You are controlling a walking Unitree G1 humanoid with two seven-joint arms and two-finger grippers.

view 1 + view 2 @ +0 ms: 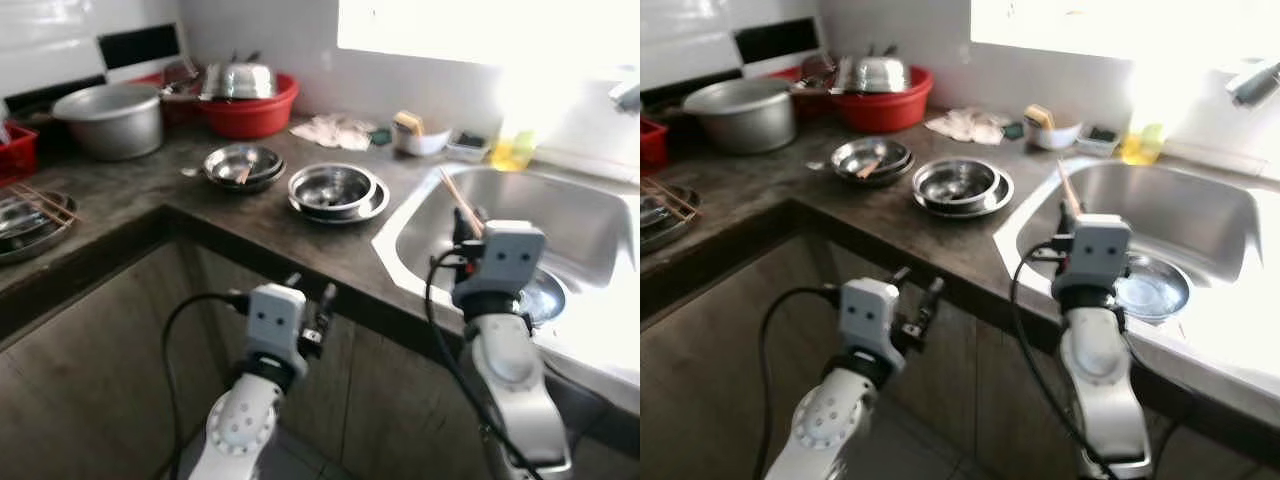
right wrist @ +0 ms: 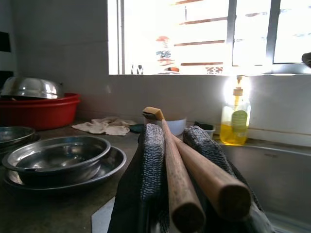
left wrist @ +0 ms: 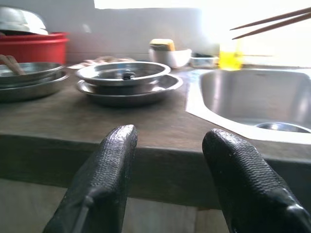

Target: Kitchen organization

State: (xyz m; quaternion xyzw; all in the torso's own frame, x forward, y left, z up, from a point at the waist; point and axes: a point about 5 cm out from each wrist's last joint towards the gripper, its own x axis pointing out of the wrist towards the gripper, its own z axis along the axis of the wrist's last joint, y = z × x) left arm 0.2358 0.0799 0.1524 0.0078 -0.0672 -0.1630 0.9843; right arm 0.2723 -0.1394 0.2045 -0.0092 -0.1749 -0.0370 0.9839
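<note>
The right hand (image 2: 177,145) is clamped on a pair of chopsticks (image 2: 192,170) at the sink (image 1: 600,215) edge while the left hand (image 3: 170,165), fingers apart, waits low before the table (image 1: 300,235), so tidying seems barely begun, bowls (image 1: 335,190) unsorted.

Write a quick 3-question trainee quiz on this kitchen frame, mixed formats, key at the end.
1. True or false: the right gripper holds a pair of wooden chopsticks.
2. Multiple choice: where is the left gripper? A) inside the sink B) open, in front of the edge of the counter C) shut on a steel bowl
3. Short answer: what rests upside down in the red basin at the back of the counter?

Key: 1 true; 2 B; 3 a steel bowl.
</note>
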